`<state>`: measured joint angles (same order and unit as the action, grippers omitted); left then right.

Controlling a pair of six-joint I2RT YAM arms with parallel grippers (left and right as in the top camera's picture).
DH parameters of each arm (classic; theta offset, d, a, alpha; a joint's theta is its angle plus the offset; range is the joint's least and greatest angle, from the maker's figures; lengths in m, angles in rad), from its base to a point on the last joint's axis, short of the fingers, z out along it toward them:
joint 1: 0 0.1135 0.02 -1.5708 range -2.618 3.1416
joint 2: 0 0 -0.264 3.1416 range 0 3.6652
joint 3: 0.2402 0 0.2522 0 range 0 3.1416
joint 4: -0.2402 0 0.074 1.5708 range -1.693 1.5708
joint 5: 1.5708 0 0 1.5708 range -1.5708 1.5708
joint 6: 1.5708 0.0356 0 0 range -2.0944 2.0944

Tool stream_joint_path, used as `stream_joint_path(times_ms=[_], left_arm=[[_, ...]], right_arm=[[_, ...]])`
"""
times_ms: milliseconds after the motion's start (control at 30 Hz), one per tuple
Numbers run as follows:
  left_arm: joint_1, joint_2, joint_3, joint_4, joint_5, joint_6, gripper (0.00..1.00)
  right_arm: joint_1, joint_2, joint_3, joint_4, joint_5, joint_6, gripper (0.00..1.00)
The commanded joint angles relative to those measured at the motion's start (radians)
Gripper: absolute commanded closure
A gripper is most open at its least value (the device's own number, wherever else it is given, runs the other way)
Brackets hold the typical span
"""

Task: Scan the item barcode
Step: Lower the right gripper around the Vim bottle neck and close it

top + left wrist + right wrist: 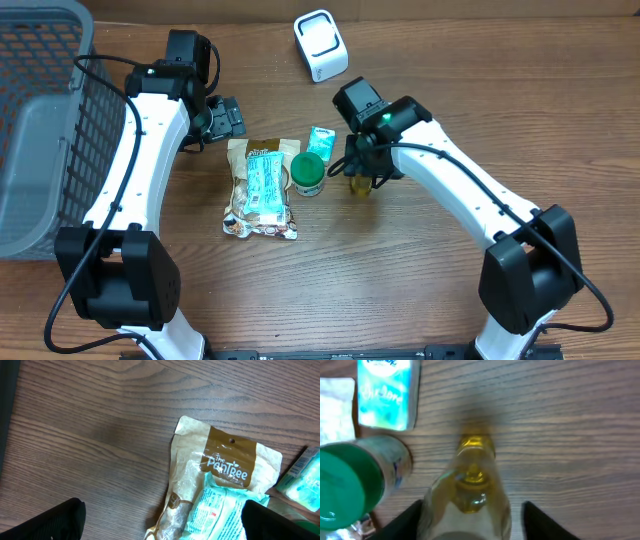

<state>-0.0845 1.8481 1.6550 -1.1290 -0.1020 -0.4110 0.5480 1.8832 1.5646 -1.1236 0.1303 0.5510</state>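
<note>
Presently noting right gripper (472, 522) spread, with one finger (402, 522) at 9 o'clock and the other at 3 o'clock of a small clear bottle of yellow liquid (470, 480) in the right wrist view. Seeing a strip of bare wood between the 3 o'clock finger and the bottle wall. Unable to tell contact on the 9 o'clock side. Logging no pinch. Seeing the bottle upright.

Taking clock bearings from the overhead view, 12 at the far edge. Placing the bottle near the middle of the brown wood-grain table (400, 300), directly under the right gripper.

Working outward from the bottle:
- 9 o'clock, just beside: round jar with green lid (307, 175).
- 10 o'clock, near: teal-and-white soft tissue pack (321, 140), lying flat.
- 9 o'clock, past the jar: beige-and-brown paper pouch with clear window (250, 215), flat, carrying a pale teal-and-white plastic packet (266, 185) on top.
- 11 o'clock, well apart, near the far edge: white box-shaped barcode scanner (320, 45).

Finding left gripper (225, 118) at 11 o'clock of the pouch, spread wide, gripping nothing, with the pouch's brown header lying ahead in the left wrist view.

Marking grey plastic mesh basket (40, 130) at the table's 9 o'clock edge.
</note>
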Motion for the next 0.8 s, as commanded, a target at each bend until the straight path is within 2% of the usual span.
stream_joint_path(times_ms=[0, 67, 767], left_arm=[[-0.002, -0.014, 0.014, 0.004, -0.009, 0.015, 0.0], [-0.002, -0.014, 0.014, 0.004, -0.009, 0.015, 0.0], [-0.002, -0.014, 0.014, 0.004, -0.009, 0.015, 0.0]], right_arm=[[-0.009, -0.002, 0.006, 0.003, 0.0, -0.029, 0.07], [-0.009, -0.002, 0.006, 0.003, 0.0, -0.029, 0.0], [-0.017, -0.002, 0.006, 0.048, -0.043, -0.029, 0.0]])
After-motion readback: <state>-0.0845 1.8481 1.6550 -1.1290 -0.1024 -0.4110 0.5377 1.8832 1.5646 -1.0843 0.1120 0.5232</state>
